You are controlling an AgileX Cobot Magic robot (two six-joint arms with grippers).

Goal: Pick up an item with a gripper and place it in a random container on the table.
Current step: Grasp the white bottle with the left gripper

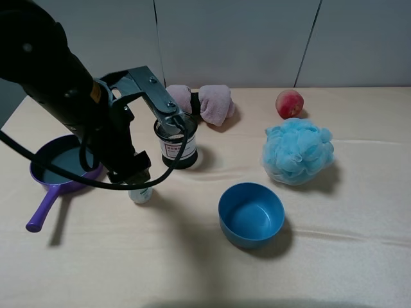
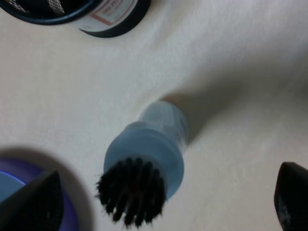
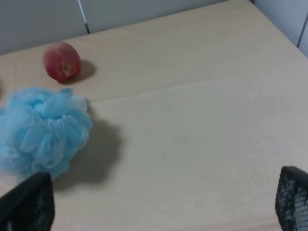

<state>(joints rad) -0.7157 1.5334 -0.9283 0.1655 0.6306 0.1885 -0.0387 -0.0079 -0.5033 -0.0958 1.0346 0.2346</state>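
Observation:
The small white bottle with black bristles on top stands upright on the beige table, between the purple pan and the black wire-mesh cup. My left gripper hangs right over it. In the left wrist view the bottle sits between the two black fingers. The left gripper is open and does not touch the bottle. The cup's labelled base shows just beyond. My right gripper is open and empty over bare table; it is out of the high view.
A purple pan lies left of the bottle. A blue bowl sits front centre. A blue mesh sponge, a peach and a pink cloth lie further back. The sponge and peach also show in the right wrist view.

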